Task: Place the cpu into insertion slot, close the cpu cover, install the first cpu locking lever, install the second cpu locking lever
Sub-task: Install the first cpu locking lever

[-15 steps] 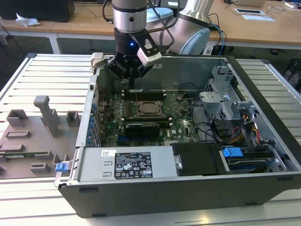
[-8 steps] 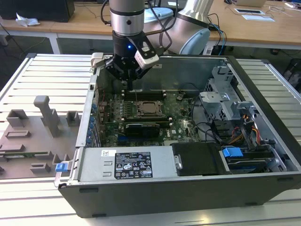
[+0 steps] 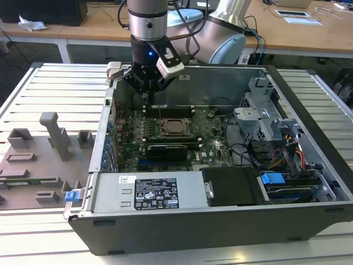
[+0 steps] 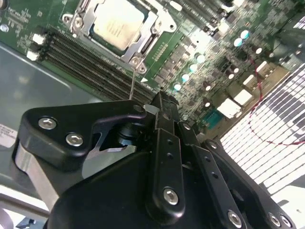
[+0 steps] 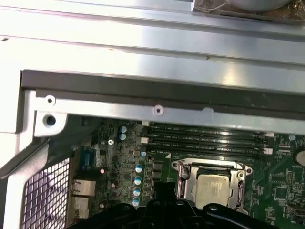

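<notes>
One thin locking lever stands up from a corner of the insertion slot, unlatched, and that is where the trouble lies. The cpu sits flat in the slot on the motherboard. The cpu cover appears to lie down around it, its window framing the silvery top. The gripper hangs above the board near the memory slots, its fingers drawn together with nothing seen between them. The lever's free end rises close to the fingertips, but whether they touch it I cannot tell. Being springy wire, the lever can slip off a smooth finger and snap back upright, or skid sideways onto the board's small parts if pushed off-line. Should the cover not be fully seated, forcing the lever down would load the chip unevenly and could bend the pins beneath it. A descent too near the case wall or the memory slots risks a knock, since the closed fingers work in a tight corner.
</notes>
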Controlling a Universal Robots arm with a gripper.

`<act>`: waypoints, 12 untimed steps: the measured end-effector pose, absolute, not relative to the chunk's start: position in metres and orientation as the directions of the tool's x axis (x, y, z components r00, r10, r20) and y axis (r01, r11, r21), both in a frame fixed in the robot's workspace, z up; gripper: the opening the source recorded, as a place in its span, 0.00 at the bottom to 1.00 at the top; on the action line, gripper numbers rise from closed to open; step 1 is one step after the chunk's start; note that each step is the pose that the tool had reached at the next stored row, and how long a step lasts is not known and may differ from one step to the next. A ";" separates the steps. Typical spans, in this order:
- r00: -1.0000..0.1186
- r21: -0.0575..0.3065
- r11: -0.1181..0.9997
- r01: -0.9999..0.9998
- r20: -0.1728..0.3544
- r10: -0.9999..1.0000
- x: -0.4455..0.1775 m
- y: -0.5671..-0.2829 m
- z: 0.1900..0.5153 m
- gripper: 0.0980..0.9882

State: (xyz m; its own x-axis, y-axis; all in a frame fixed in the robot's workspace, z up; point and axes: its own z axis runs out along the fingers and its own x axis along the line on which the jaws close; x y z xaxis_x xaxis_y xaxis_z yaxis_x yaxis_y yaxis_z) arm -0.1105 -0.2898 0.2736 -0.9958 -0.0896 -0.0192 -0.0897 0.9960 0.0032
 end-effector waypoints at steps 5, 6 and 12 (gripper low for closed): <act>-0.996 0.003 0.996 -0.090 -0.019 -0.090 -0.108 -0.277 0.269 0.01; -0.996 0.003 0.996 -0.090 -0.019 -0.089 -0.105 -0.277 0.268 0.01; -0.996 0.003 0.996 -0.090 -0.019 -0.090 -0.092 -0.277 0.266 0.01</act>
State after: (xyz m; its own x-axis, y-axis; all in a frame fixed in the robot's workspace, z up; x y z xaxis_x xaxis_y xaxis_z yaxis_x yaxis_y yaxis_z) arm -0.0924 -0.2766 0.2656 -0.9958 -0.0895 -0.0187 -0.0896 0.9960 0.0032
